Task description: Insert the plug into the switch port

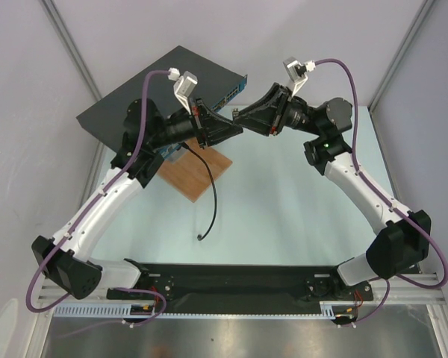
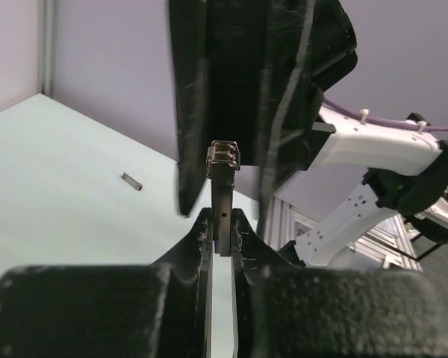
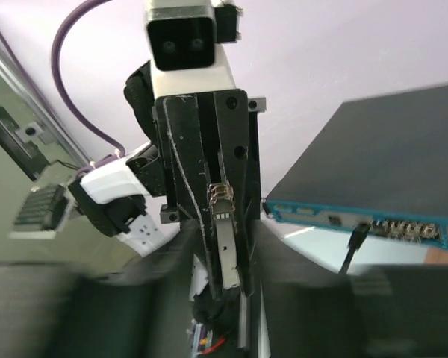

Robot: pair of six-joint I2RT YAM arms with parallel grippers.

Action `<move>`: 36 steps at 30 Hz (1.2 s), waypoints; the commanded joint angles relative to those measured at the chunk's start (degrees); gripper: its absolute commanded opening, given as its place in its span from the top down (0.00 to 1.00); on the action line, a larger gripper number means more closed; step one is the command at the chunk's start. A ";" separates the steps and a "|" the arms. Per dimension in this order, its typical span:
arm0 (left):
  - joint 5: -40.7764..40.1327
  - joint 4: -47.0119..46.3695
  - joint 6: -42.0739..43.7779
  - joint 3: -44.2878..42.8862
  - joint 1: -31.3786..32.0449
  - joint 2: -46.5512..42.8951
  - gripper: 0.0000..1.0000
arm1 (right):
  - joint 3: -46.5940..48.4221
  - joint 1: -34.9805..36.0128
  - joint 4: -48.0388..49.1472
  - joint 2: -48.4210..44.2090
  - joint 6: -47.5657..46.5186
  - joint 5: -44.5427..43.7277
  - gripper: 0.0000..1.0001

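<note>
Above the worktop, my left fingers are pressed onto one end of the plug, pinching it. The right fingers flank its metal head; I cannot tell whether they grip it. The switch lies at the far left, apart from the plug.

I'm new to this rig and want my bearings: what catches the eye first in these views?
The left fingers and right fingers meet tip to tip in mid-air above the table. Between them is a small metal plug, clamped at one end in the left fingers, the right ones flanking its other end. At the table's far left sits the switch, dark grey top, teal front.
</note>
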State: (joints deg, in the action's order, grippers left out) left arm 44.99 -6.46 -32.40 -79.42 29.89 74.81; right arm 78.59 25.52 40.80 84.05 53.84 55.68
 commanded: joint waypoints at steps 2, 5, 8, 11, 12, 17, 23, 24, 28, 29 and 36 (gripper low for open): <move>-4.37 5.45 11.08 -1.70 0.17 -1.76 1.00 | 2.52 -3.87 -7.73 -2.22 -4.18 2.58 0.37; -9.89 18.70 26.29 -8.18 1.57 -1.94 1.00 | 7.34 -9.15 -22.20 -3.27 -14.69 4.43 0.29; -16.93 28.66 45.63 -11.10 4.11 -2.21 1.00 | 12.02 -12.94 -43.12 -4.33 -28.68 2.86 0.27; -28.52 31.41 65.22 -10.94 9.56 -3.70 1.00 | 16.76 -15.67 -59.13 -5.38 -39.94 -1.61 0.26; -35.34 30.81 70.06 -8.59 13.40 -4.22 1.00 | 18.78 -16.20 -62.12 -5.48 -42.05 -2.15 0.26; -51.57 20.89 100.22 4.25 23.54 -9.66 1.00 | 22.48 -15.85 -76.64 -5.91 -50.57 -8.82 0.29; -59.65 13.94 116.50 13.05 30.57 -11.35 1.00 | 22.93 -8.50 -86.57 -8.64 -61.12 -15.14 0.35; -60.54 13.15 118.08 14.71 31.01 -11.44 1.00 | 22.75 -7.08 -88.94 -9.42 -64.36 -16.21 0.35; -66.34 3.07 127.21 20.17 33.04 -11.09 1.00 | 20.21 -1.71 -89.84 -11.79 -66.68 -20.16 0.34; -67.83 -1.06 128.28 21.05 33.65 -11.00 1.00 | 19.59 -0.22 -89.40 -12.24 -66.50 -20.43 0.33; -68.64 -3.74 130.05 21.41 34.80 -9.50 1.00 | 17.13 4.97 -87.73 -11.89 -67.46 -21.75 0.34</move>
State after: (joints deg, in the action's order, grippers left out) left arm -20.97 -4.01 93.84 -57.12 64.05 65.34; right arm 95.90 28.25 -47.29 72.20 -11.25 36.10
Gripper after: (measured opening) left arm 0.115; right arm 0.662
